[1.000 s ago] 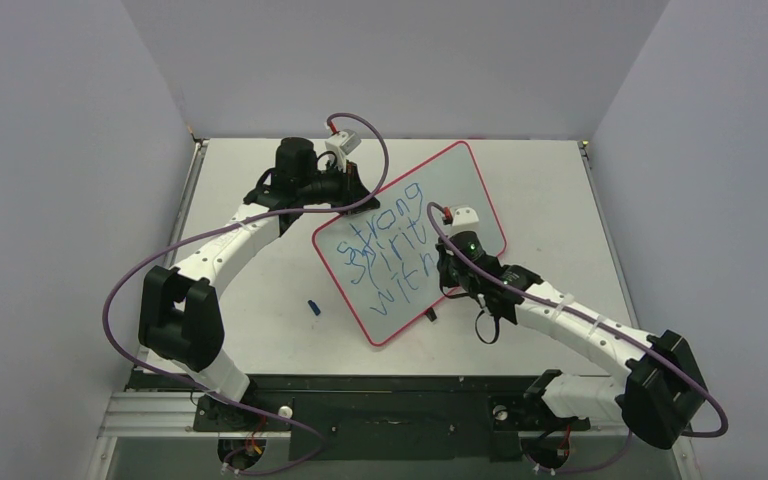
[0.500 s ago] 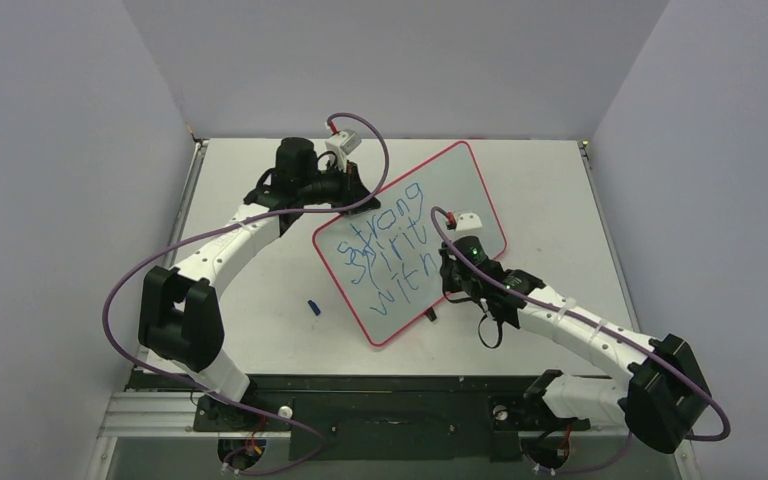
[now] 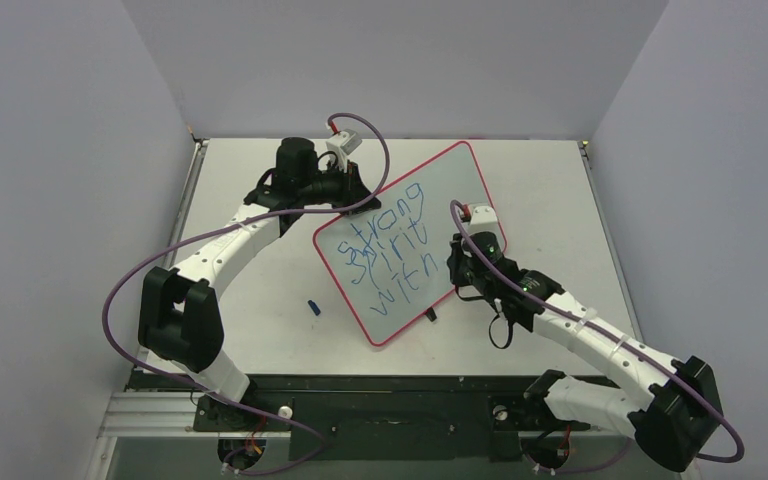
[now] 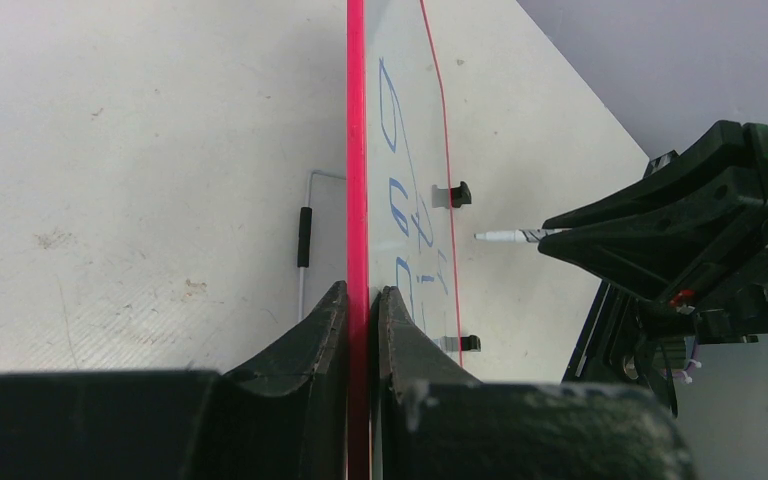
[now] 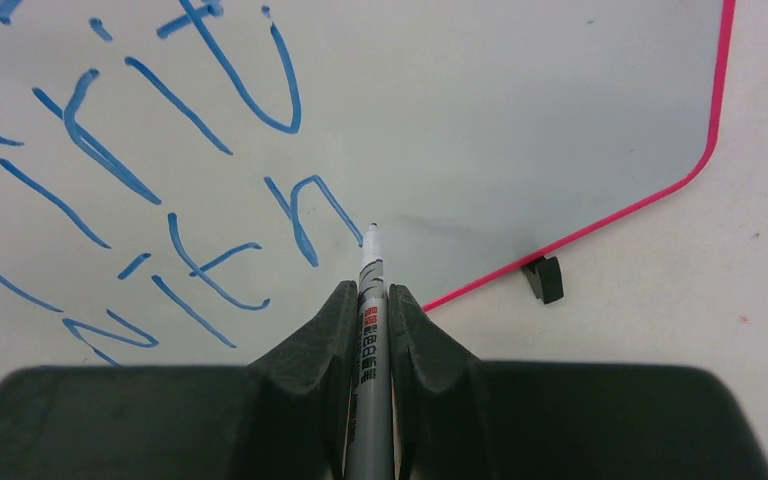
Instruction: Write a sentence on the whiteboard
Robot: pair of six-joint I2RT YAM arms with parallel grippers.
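The whiteboard (image 3: pixel 450 185), pale with a red-pink rim, stands tilted at the middle of the table. The sentence (image 3: pixel 385 250) is in blue marker and reads "strong", "spirit", "with" in three lines. My left gripper (image 3: pixel 345 205) is shut on the board's upper rim, which runs between its fingers in the left wrist view (image 4: pixel 363 292). My right gripper (image 3: pixel 457 272) is shut on a grey marker (image 5: pixel 371 255). The marker's tip points at the board (image 5: pixel 520 110), just right of the last letter of the sentence (image 5: pixel 190 150). I cannot tell whether the tip touches.
A small blue marker cap (image 3: pixel 313 307) lies on the table left of the board. A black clip (image 5: pixel 543 279) sits at the board's lower rim. A wire stand (image 4: pixel 304 235) is behind the board. Grey walls close in the table on three sides.
My right gripper with the marker has moved right, off the last letter of the third line. The left arm and the board have not moved.
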